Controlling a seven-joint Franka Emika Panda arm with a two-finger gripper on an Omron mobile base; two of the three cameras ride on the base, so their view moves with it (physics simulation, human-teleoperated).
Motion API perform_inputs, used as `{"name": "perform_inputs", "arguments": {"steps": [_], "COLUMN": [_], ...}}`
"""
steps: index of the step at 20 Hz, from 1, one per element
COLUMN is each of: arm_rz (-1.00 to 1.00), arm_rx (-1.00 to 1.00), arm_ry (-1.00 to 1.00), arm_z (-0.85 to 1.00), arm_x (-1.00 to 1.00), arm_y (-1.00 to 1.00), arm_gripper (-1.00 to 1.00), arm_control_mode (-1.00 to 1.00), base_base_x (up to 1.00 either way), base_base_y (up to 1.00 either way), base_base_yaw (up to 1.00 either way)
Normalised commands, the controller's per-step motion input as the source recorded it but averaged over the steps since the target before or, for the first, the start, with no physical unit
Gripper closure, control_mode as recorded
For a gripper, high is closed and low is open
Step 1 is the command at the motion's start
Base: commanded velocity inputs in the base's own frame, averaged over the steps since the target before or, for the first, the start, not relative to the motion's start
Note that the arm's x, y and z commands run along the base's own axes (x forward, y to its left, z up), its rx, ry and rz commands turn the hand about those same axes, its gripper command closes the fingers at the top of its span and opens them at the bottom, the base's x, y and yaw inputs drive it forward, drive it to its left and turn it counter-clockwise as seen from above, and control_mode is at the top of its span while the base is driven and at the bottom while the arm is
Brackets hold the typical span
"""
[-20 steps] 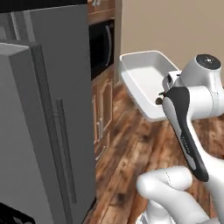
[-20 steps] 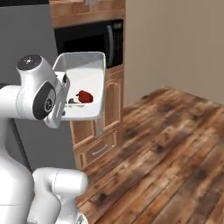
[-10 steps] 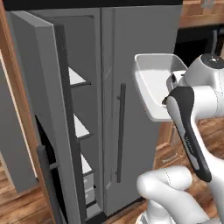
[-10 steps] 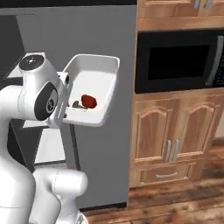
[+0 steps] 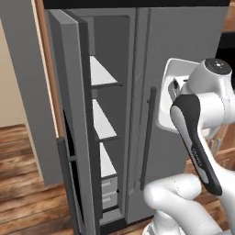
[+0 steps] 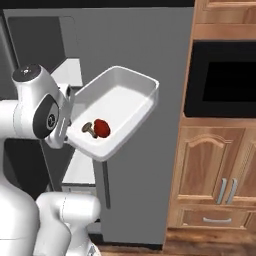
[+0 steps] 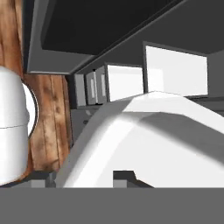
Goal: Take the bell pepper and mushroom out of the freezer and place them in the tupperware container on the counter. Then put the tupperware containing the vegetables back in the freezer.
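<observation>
The claw pinches the near edge of the shallow white plastic box [image 6: 120, 112], holding it up in the air. The small shiny red pepper [image 6: 102, 128] and tiny tan mushroom [image 6: 88, 128] lie touching inside it. The tall grey freezer [image 5: 103, 124] stands open just ahead.

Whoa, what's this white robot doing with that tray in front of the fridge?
The robot arm is carrying a tupperware container in its gripper, held up in the air and tilted. A red bell pepper and a small mushroom sit together at the container's low end, near the gripper. The robot faces the grey freezer, whose door stands open, showing white shelves and two small drawers at the bottom. The container is not yet inside; putting it on a shelf looks like the next step.
</observation>
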Motion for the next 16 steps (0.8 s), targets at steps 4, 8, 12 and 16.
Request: {"name": "perform_inputs", "arguments": {"steps": [4,8,12,16], "arm_rz": [0.00,0.00,0.00,0.00], "arm_rx": [0.00,0.00,0.00,0.00], "arm_ry": [0.00,0.00,0.00,0.00], "arm_z": [0.00,0.00,0.00,0.00], "arm_x": [0.00,0.00,0.00,0.00], "arm_y": [0.00,0.00,0.00,0.00], "arm_gripper": [1.00,1.00,1.00,1.00], "arm_control_mode": [1.00,1.00,1.00,1.00], "base_base_x": [0.46,0.56,0.46,0.07], "base_base_y": [0.00,0.00,0.00,-0.06], "base_base_yaw": [0.11,0.19,0.24,0.21]}}
